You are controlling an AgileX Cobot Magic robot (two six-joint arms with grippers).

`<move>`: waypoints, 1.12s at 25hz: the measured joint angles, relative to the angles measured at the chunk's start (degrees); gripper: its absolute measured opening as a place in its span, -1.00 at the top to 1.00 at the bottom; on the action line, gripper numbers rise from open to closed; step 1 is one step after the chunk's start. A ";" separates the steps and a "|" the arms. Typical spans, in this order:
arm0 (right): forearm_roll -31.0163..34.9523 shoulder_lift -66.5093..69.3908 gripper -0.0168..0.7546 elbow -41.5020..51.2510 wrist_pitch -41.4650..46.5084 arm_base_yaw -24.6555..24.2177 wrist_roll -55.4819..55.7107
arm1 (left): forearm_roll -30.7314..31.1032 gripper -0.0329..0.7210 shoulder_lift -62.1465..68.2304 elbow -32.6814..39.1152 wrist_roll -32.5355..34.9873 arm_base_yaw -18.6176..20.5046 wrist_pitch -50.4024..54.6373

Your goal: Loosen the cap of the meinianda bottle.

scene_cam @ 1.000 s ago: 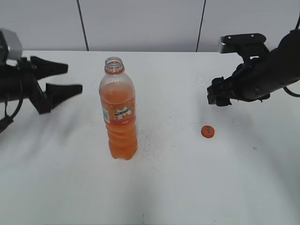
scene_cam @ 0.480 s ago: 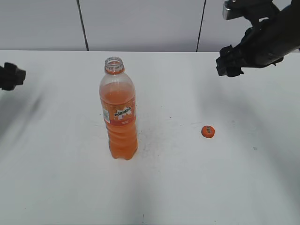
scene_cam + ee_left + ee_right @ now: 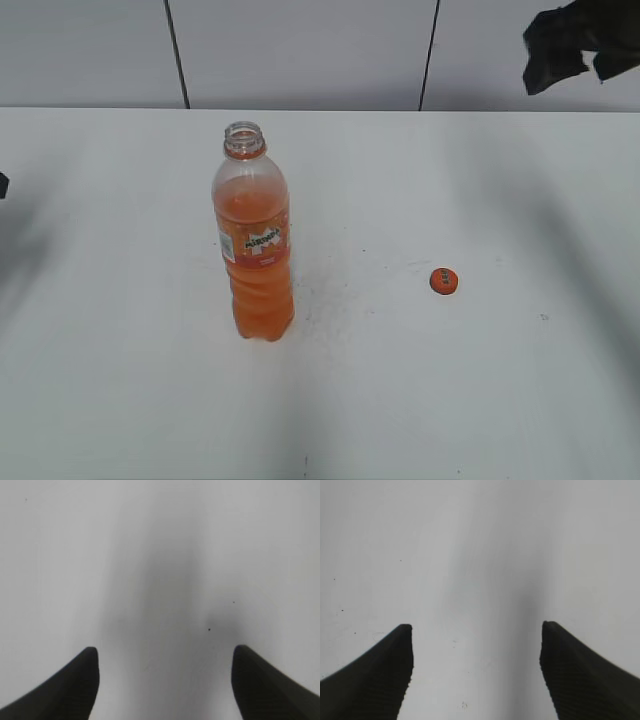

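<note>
Our meinianda bottle (image 3: pixel 254 235) stands upright and uncapped on the tabletop (image 3: pixel 120 380); the cap (image 3: pixel 443 281) lies well apart to its right. Left claw (image 3: pixel 165 680) and right claw (image 3: pixel 476 670) gape empty over bare tabletop, clear of both.

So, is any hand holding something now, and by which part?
Nothing is held. The left hand and the right hand are open over the bare table; the bottle and cap stand free.
</note>
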 joint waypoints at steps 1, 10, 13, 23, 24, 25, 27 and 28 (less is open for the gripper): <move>2.92 -0.02 -0.58 -0.78 1.63 -2.05 -2.06 | -3.79 -0.41 -0.04 -2.51 5.26 -0.26 3.51; 8.82 -0.72 -0.57 -1.69 18.47 -12.67 -10.10 | -24.31 -0.41 -1.45 -17.56 24.93 -0.44 31.15; 9.15 -2.40 -0.56 -1.69 20.03 -12.86 -10.40 | -24.09 -0.41 -3.33 -17.87 25.18 -0.44 36.16; 13.55 -16.12 -0.56 12.01 17.70 -12.97 -10.46 | -23.57 -0.41 -20.15 -4.47 25.24 -0.44 34.05; 13.84 -18.02 -0.56 14.12 16.38 -12.97 -10.46 | -23.54 -0.41 -22.18 -2.04 25.24 -0.44 33.50; 13.96 -19.89 -0.56 16.65 15.03 -12.97 -10.46 | -23.54 -0.41 -24.63 0.38 25.30 -0.44 32.87; 14.02 -23.29 -0.56 21.30 13.05 -12.97 -10.46 | -23.50 -0.41 -29.76 4.69 25.35 -0.44 32.00; 14.07 -25.05 -0.56 23.83 12.19 -12.97 -10.46 | -23.50 -0.41 -31.98 6.89 25.41 -0.44 31.58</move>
